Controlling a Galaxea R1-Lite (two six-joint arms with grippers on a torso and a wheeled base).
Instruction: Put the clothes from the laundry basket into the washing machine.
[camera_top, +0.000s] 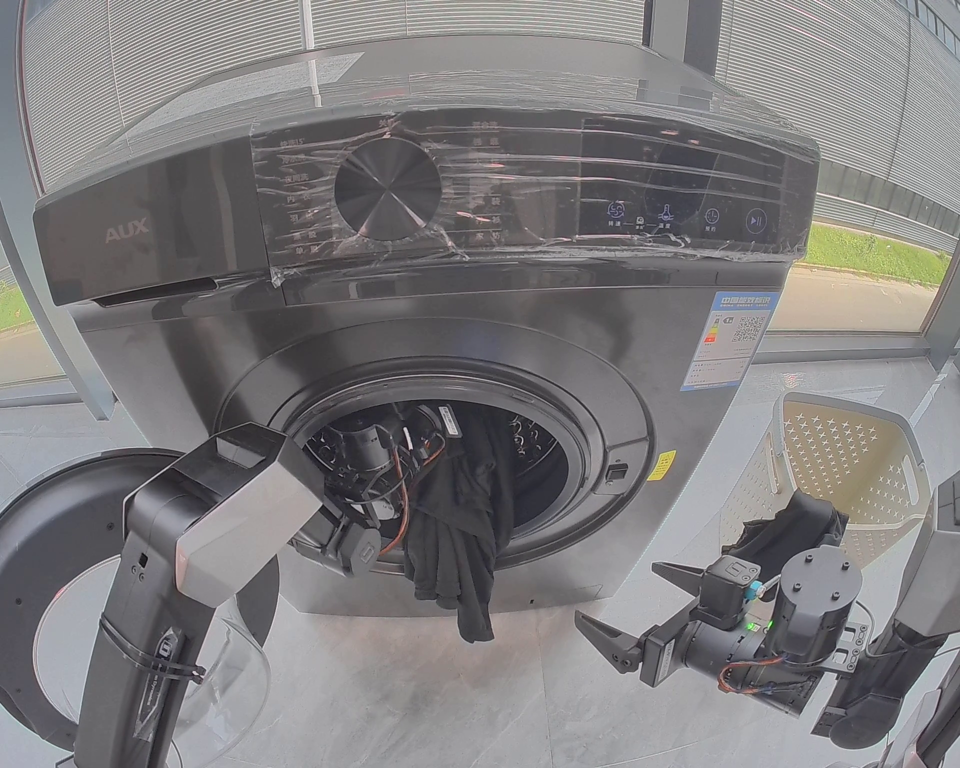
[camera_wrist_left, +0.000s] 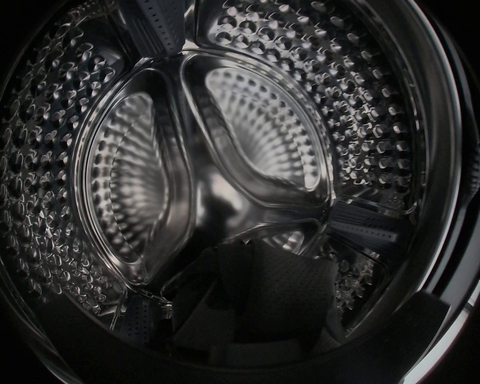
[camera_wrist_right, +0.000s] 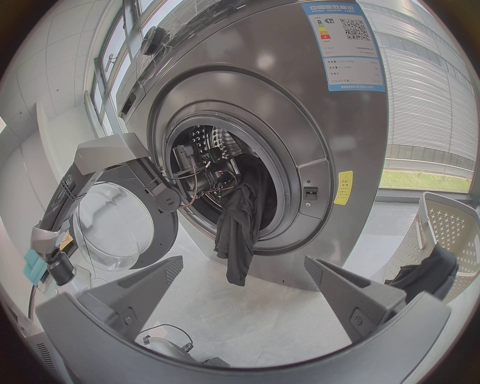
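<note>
The grey washing machine stands with its round opening uncovered. My left gripper is inside the drum mouth, beside a black garment that drapes over the lower rim and hangs down the front. Dark cloth lies on the bottom of the steel drum. My right gripper hovers open and empty well above the floor, in front of the machine and left of the white laundry basket. Another black garment spills over the basket's near edge. From the right wrist, the hanging garment and basket are plain.
The machine's round glass door is swung open at the left, behind my left arm. Pale floor tiles lie open in front of the machine. Windows run behind and to the right.
</note>
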